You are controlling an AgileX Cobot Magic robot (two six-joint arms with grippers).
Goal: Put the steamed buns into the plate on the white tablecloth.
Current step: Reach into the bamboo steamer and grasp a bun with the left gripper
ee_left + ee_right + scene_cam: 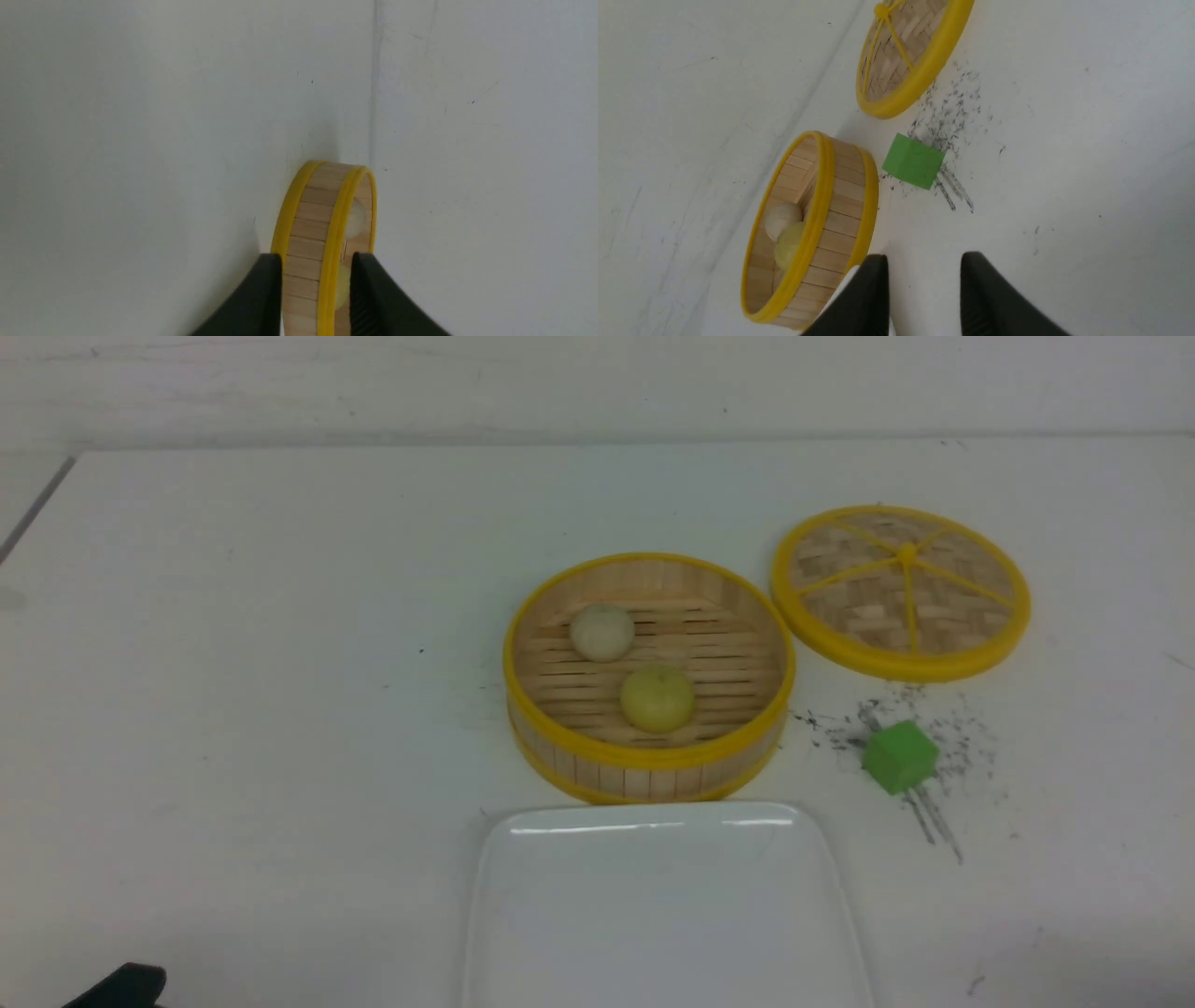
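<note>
Two steamed buns lie inside the open bamboo steamer [644, 758]: an off-white one [602, 632] at the back and a pale yellow one [657, 698] nearer the front. The glossy white plate [653, 896] sits empty on the white tablecloth [233, 663], just in front of the steamer. My left gripper [316, 298] is open and empty, away from the steamer [308, 242], whose buns [357, 219] show over the rim. My right gripper [924, 294] is open and empty above the cloth, well away from the steamer [840, 219] and both buns [789, 242].
The steamer's woven lid [901, 590] lies flat at the back right. A green cube [898, 757] stands on black scuff marks right of the steamer. A dark part of my left arm [121, 985] shows at the bottom left corner.
</note>
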